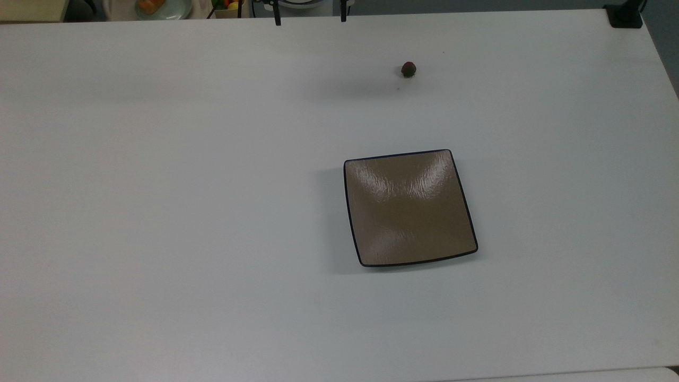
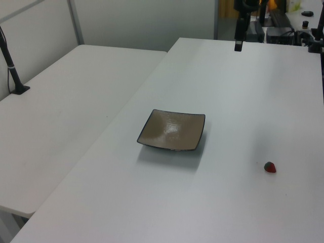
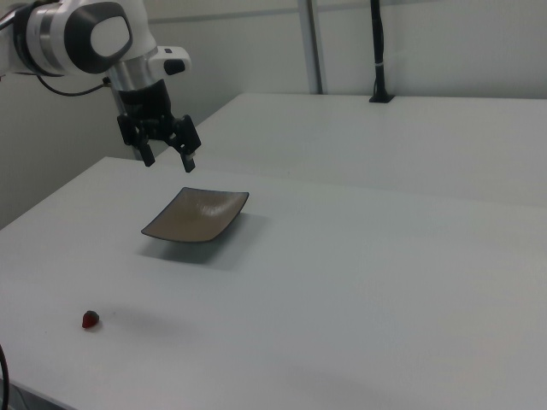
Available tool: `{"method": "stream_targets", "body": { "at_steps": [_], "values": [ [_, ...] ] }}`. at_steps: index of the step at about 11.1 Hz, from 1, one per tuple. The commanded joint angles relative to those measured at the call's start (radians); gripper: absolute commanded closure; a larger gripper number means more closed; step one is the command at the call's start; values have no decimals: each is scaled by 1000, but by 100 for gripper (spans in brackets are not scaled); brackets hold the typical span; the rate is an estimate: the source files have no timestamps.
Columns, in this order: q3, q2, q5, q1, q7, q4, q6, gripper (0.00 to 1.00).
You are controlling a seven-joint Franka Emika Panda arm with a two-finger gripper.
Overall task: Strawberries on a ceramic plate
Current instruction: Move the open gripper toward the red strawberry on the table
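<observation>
On the white tabletop [image 1: 159, 212] lie two things: one strawberry [image 1: 408, 69] and one ceramic plate [image 1: 409, 208]. The plate is square, glossy brown with a thin dark rim, and nothing rests on it. It sits in the middle stretch of the tabletop, a little toward the top view's right edge. The strawberry, tiny and red with a green cap, lies by itself on the bare surface, well apart from the plate and nearer the tabletop's upper edge in the top view. In the left view it shows near the right edge of the tabletop, and in the right view near the front left corner.

One gripper [image 3: 167, 159] hangs in the air in the right view, pointing down, its two fingers spread apart and holding nothing. It hovers high above the tabletop, showing just beyond the plate's far left corner in the right view, but it is on the strawberry's side of the plate; the strawberry lies well apart from the gripper, toward the front edge.
</observation>
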Motion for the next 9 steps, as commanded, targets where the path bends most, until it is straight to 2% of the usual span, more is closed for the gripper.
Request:
{"method": "stream_targets", "body": {
  "at_steps": [1, 6, 9],
  "values": [
    [2, 20, 22, 0, 11, 1, 46, 0],
    [14, 15, 22, 9, 11, -26, 45, 0],
    [57, 11, 22, 18, 5, -80, 34, 0]
  ]
}}
